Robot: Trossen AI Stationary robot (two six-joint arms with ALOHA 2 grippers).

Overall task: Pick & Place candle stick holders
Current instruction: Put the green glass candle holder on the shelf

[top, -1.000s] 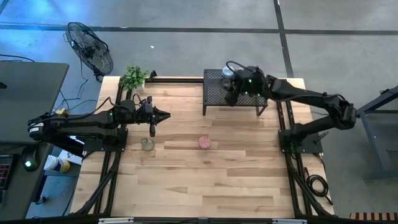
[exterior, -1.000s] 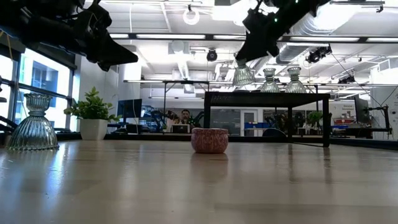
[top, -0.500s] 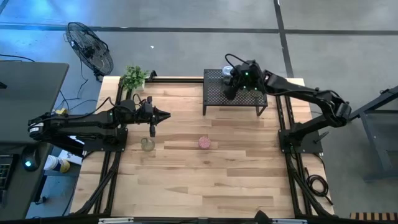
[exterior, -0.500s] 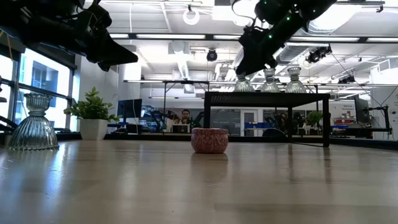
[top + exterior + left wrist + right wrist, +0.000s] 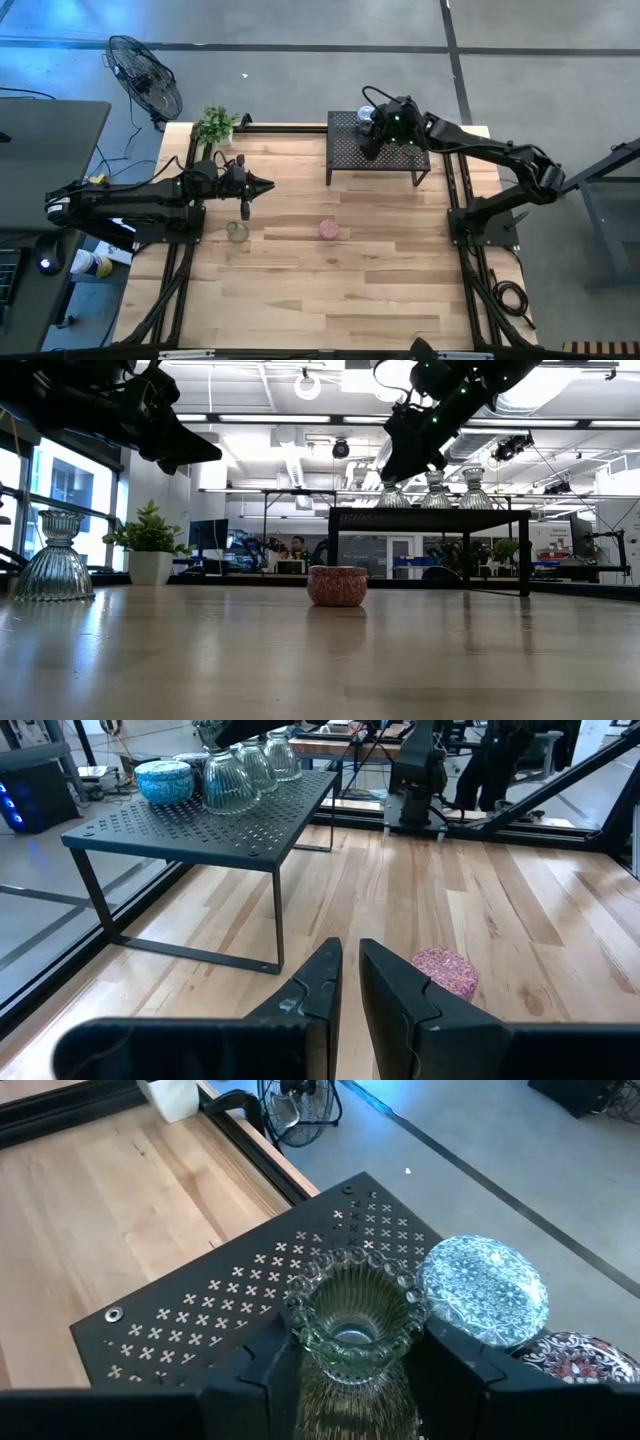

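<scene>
Right gripper (image 5: 350, 1370) sits over the black mesh rack (image 5: 345, 152) at the table's (image 5: 330, 290) 12 to 1 o'clock edge. Its jaws flank a clear ribbed holder (image 5: 352, 1330) standing on the rack, one finger (image 5: 255, 1375) on each side; whether they clamp the glass or only sit beside it, cannot tell. Just beside that one on the rack: a light blue patterned holder (image 5: 485, 1292), and a dark red patterned holder (image 5: 580, 1358) past it. In the left wrist view the rack carries clear ribbed holders (image 5: 232, 782) plus the blue one (image 5: 165, 780) in a tight cluster.

Left gripper (image 5: 262, 184) hangs above the table at about 9 o'clock, jaws closed, nothing in them. A pink holder (image 5: 329, 229) rests on the table near centre, well apart from the rack. A clear ribbed holder (image 5: 237, 232) stands on the table near the left gripper, towards 8 o'clock. Potted plant (image 5: 215, 124) at the 11 o'clock corner.
</scene>
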